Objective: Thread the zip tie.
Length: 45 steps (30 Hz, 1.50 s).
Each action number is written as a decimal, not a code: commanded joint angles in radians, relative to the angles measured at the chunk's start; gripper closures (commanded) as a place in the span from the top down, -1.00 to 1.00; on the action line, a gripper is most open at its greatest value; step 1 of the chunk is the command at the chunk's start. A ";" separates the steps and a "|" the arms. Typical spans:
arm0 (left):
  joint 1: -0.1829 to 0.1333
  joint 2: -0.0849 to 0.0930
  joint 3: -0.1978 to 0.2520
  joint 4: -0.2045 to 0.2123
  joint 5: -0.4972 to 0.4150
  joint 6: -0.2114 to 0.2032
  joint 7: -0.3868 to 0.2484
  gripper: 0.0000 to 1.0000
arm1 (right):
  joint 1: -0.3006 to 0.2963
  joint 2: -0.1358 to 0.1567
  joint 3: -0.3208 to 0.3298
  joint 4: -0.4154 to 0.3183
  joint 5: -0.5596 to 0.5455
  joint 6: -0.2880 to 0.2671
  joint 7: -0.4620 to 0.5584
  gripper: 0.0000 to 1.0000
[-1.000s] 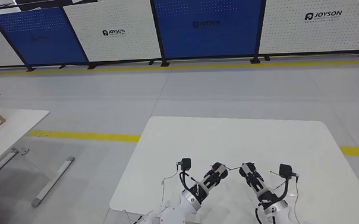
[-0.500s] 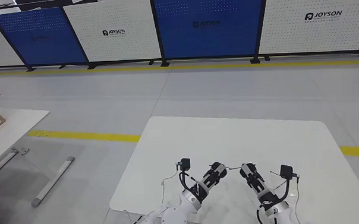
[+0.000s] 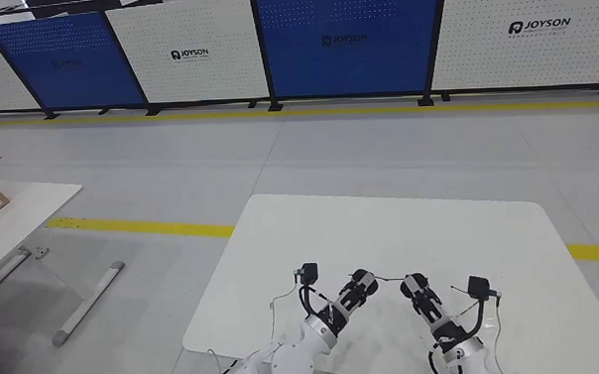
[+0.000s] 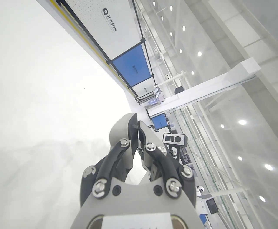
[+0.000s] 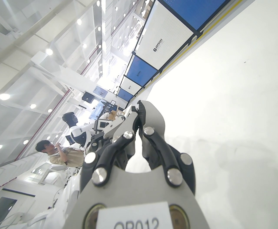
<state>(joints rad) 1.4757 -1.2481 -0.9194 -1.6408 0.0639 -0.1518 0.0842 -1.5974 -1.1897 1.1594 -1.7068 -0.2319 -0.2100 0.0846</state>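
A thin black zip tie (image 3: 388,279) spans the short gap between my two grippers, well above the white table (image 3: 380,224) near its front edge. My left gripper (image 3: 365,279) is shut on one end, and a small black stub of the tie (image 4: 134,125) sticks out at its closed tips (image 4: 137,123). My right gripper (image 3: 412,281) faces it from the other side, shut on the other end. A black nub of the tie (image 5: 133,107) pokes out past the right gripper's closed tips (image 5: 137,107). The part of the tie held between the pads is hidden.
Bare white tabletop stretches beyond and to both sides of the grippers. A second table (image 3: 23,212) stands apart at the far left across the floor. Blue and white pegboard panels (image 3: 344,41) line the back of the room.
Both arms have hardly moved. The tie stays held between the two shut grippers.
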 commanded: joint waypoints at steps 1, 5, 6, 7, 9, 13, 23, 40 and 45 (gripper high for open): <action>0.002 0.000 -0.001 -0.003 0.002 -0.003 -0.002 -1.00 | -0.001 -0.001 0.001 -0.002 -0.003 0.001 0.000 -1.00; 0.008 0.001 -0.003 -0.012 0.014 -0.021 -0.016 -1.00 | -0.002 -0.002 0.002 -0.007 -0.007 0.005 0.011 -1.00; 0.010 0.001 -0.004 -0.015 0.018 -0.026 -0.019 -1.00 | -0.001 -0.002 0.002 -0.007 -0.005 0.005 0.019 -1.00; 0.011 0.001 -0.005 -0.015 0.021 -0.029 -0.020 -1.00 | 0.000 -0.002 0.003 -0.007 -0.003 0.005 0.024 -1.00; 0.014 0.002 -0.007 -0.016 0.023 -0.030 -0.020 -1.00 | 0.001 -0.003 0.005 -0.006 0.000 0.003 0.030 -1.00; 0.014 0.001 -0.011 -0.011 0.025 -0.025 -0.019 -1.00 | -0.001 -0.004 0.011 -0.003 0.002 0.001 0.029 -1.00; 0.014 -0.004 0.000 -0.009 0.066 -0.016 0.004 -0.22 | -0.008 -0.007 0.019 -0.001 -0.016 -0.001 0.019 -1.00; 0.009 -0.013 0.021 -0.011 0.157 0.020 0.041 -0.56 | -0.022 -0.012 0.015 -0.016 -0.068 -0.008 0.004 -1.00; 0.006 -0.016 0.021 -0.007 0.156 0.026 0.042 -0.90 | -0.027 -0.013 0.019 -0.018 -0.070 -0.015 0.004 -1.00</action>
<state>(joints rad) 1.4817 -1.2638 -0.8985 -1.6482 0.2200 -0.1260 0.1264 -1.6238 -1.2028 1.1779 -1.7247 -0.3022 -0.2233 0.0886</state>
